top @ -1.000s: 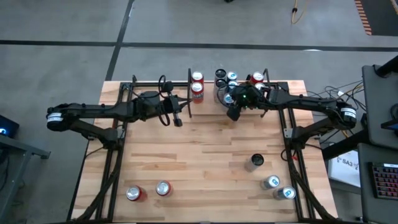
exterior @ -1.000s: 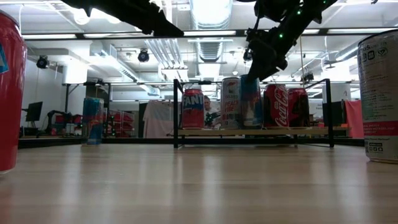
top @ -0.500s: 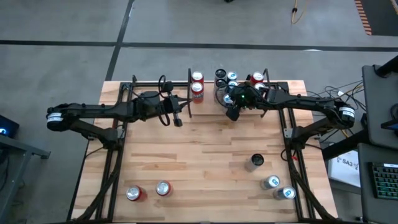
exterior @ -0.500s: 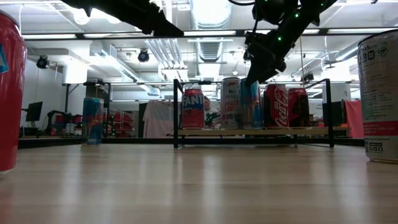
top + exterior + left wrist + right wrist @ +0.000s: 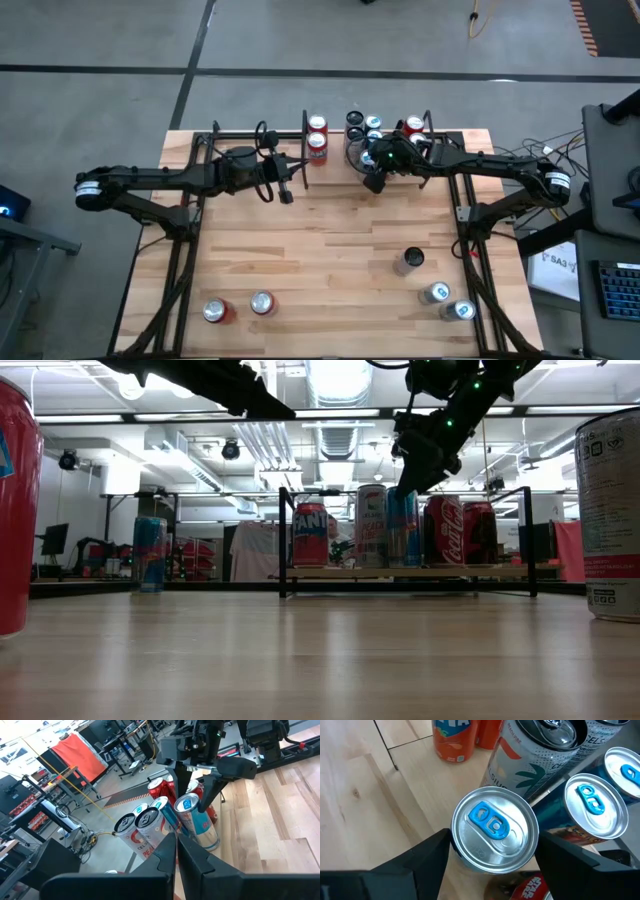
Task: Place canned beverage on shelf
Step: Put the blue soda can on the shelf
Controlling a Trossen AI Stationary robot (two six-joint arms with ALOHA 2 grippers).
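The shelf [image 5: 400, 572] stands at the table's far edge and carries several upright cans: an orange one [image 5: 310, 535], grey ones [image 5: 540, 750] and red ones [image 5: 445, 530]. A silver-and-blue can with a blue tab [image 5: 495, 830] stands upright on the shelf's near side [image 5: 405, 530]. My right gripper [image 5: 405, 478] hovers open at this can's top, one finger [image 5: 427, 855] on each side of the rim. My left gripper [image 5: 286, 195] hangs shut and empty over the table, left of the shelf.
Loose cans stand near the table's front: two red ones [image 5: 214, 311] [image 5: 262, 302] at the left, and three silver ones [image 5: 410, 260] [image 5: 435, 293] [image 5: 462, 310] at the right. Bare wood lies between them and the shelf.
My right gripper has stayed at the top of the blue-tab can. The can has stayed upright on the shelf.
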